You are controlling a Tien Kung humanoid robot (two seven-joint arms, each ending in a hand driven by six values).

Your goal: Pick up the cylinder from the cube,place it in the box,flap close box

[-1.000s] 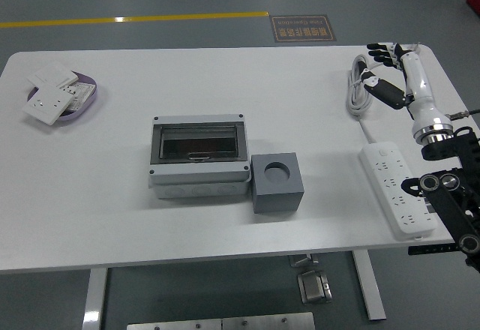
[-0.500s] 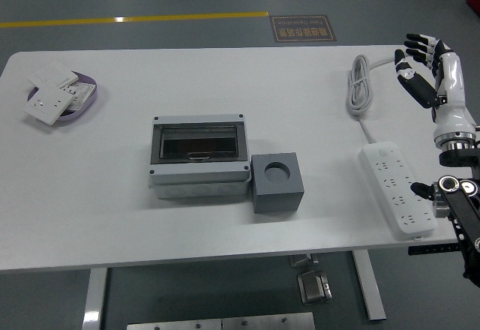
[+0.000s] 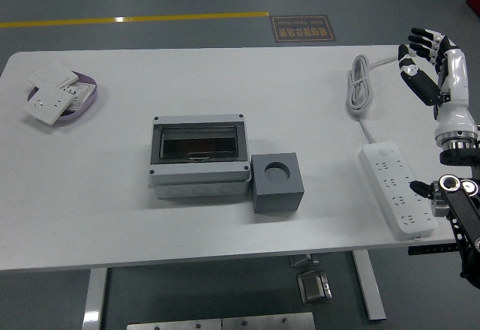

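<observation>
Beyond table (image 3: pixel 112 195) far edge, unreadable floor sign (image 3: pixel 303 28), right hand (image 3: pixel 429 64) fingers spread, empty

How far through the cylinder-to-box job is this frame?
It looks finished or nearly so. The cube has an empty round hole and no cylinder shows anywhere. The box beside it has its dark flap down; I cannot see through it to confirm the contents. The right hand is open, holding nothing, raised near the table's far right edge. Nothing visible remains.

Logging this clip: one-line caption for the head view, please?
Right robot hand open, raised at table's right edge; grey box beside cube with empty hole.
</observation>
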